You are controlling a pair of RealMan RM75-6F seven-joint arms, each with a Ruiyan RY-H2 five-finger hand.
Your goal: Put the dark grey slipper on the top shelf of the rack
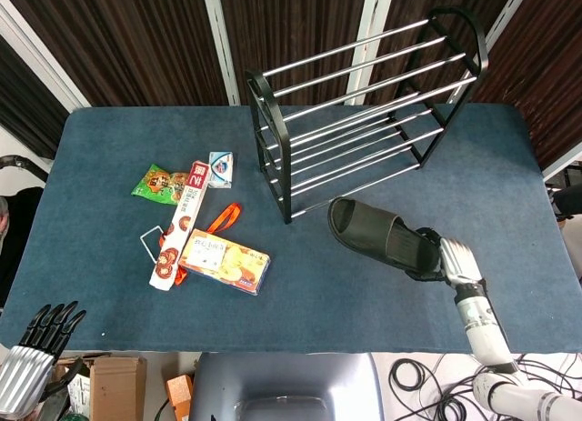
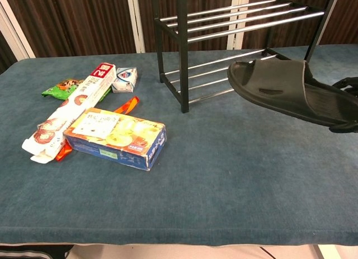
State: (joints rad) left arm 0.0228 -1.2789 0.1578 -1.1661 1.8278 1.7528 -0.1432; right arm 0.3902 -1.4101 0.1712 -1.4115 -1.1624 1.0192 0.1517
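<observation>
My right hand [image 1: 452, 262] grips the heel end of the dark grey slipper [image 1: 377, 233], which hangs above the table with its toe pointing left toward the rack. In the chest view the slipper [image 2: 282, 90] floats in front of the rack's lower rails, and only dark fingertips [image 2: 345, 83] of the right hand show at the frame's right edge. The black rack [image 1: 364, 103] with chrome rails stands at the back centre, its top shelf [image 2: 246, 15] bare. My left hand [image 1: 32, 357] hangs off the table's near left corner, fingers apart, holding nothing.
A snack box [image 1: 225, 261], a long red-and-white box [image 1: 180, 225], a green packet [image 1: 156, 184], a small white-blue pack [image 1: 220, 169] and an orange strap [image 1: 218, 221] lie on the left of the blue table [image 1: 109, 148].
</observation>
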